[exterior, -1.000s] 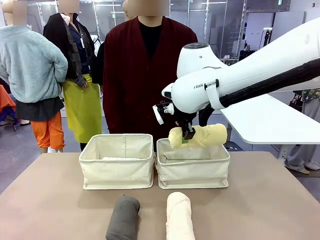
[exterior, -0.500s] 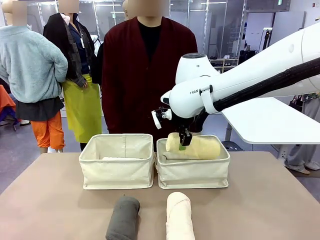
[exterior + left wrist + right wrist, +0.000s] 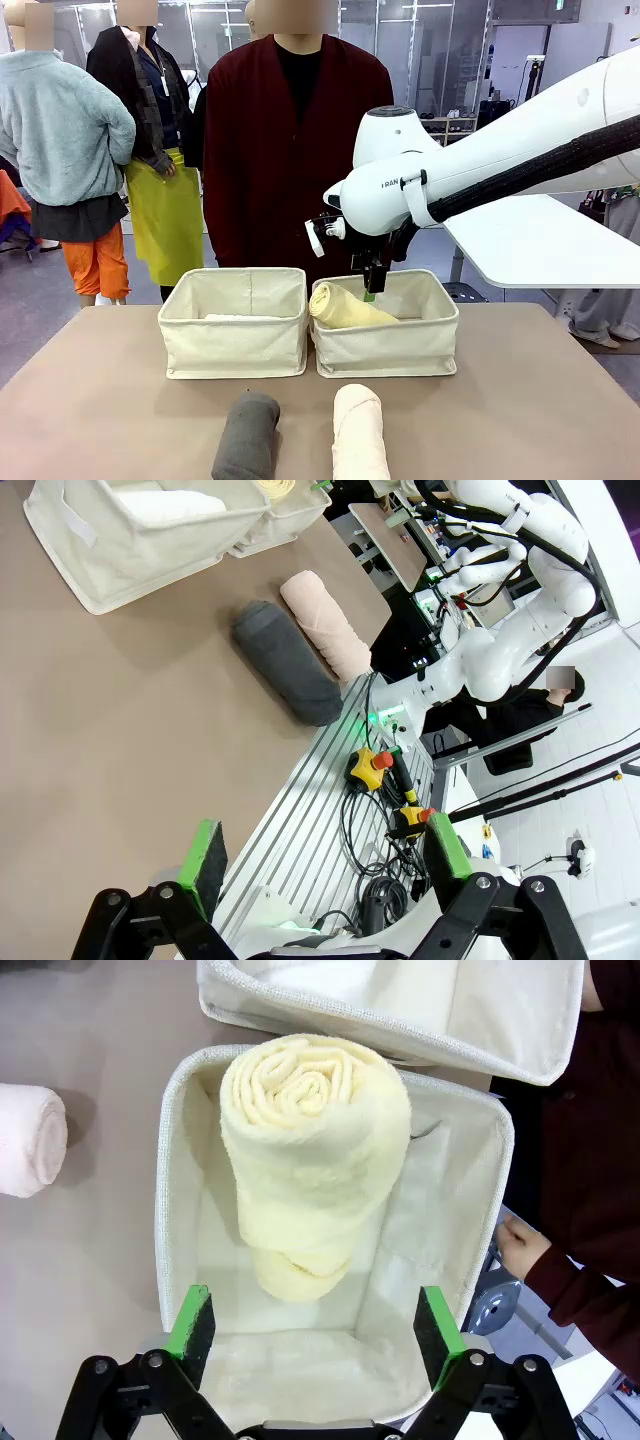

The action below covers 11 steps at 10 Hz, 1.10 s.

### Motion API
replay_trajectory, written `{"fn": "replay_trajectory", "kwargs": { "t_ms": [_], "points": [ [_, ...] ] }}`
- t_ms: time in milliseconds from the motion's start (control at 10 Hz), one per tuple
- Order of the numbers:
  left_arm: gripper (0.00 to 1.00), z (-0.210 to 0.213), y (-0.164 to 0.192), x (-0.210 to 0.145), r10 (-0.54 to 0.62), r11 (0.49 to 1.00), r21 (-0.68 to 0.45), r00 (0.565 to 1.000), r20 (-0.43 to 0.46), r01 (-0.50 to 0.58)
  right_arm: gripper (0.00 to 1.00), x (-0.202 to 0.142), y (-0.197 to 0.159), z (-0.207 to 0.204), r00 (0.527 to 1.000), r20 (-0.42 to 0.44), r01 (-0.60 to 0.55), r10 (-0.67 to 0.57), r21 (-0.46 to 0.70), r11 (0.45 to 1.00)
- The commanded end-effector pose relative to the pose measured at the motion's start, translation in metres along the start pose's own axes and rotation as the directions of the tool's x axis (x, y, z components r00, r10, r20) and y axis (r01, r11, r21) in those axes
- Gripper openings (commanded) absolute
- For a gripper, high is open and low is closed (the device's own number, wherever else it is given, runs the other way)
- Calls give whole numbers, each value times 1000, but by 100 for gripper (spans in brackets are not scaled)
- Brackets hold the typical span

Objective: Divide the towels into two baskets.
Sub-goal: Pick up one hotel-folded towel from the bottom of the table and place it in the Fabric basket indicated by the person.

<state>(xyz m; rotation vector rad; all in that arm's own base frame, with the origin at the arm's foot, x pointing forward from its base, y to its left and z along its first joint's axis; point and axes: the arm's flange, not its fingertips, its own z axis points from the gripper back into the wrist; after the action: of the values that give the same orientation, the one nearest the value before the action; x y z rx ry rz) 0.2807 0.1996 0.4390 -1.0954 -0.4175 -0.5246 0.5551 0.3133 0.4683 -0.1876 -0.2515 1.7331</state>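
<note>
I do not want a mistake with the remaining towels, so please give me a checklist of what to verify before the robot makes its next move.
1. The right hand is open and not gripping the pale yellow towel: ok.
2. The pale yellow towel lies flat in the right basket: not ok, it leans with one end up at the rim.
3. The white towel is inside the left basket: ok.
4. The dark grey towel and the cream towel lie free on the table: ok.
5. The left hand is open and holds nothing: ok.
</note>
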Motion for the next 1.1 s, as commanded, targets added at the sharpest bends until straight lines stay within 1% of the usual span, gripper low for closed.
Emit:
{"fn": "replay_trajectory", "kwargs": {
  "t_ms": [0, 100, 200, 1000],
  "points": [
    [100, 2, -2, -3, -16, 1000, -12, 1000, 10, 16, 100, -3, 12, 8, 999, 17, 30, -29, -26, 999],
    [100, 2, -2, -3, -16, 1000, -12, 1000, 10, 16, 100, -9, 23, 14, 999, -9, 36, -37, -56, 998],
    [100, 2, -2, -3, -16, 1000, -12, 1000, 10, 16, 100, 0, 0, 3, 1000, 0, 1, -1, -5, 1000],
    [100, 2, -2, -3, -16, 1000, -12, 1000, 10, 16, 100, 0, 0, 3, 1000, 0, 1, -1, -5, 1000]
  ]
}}
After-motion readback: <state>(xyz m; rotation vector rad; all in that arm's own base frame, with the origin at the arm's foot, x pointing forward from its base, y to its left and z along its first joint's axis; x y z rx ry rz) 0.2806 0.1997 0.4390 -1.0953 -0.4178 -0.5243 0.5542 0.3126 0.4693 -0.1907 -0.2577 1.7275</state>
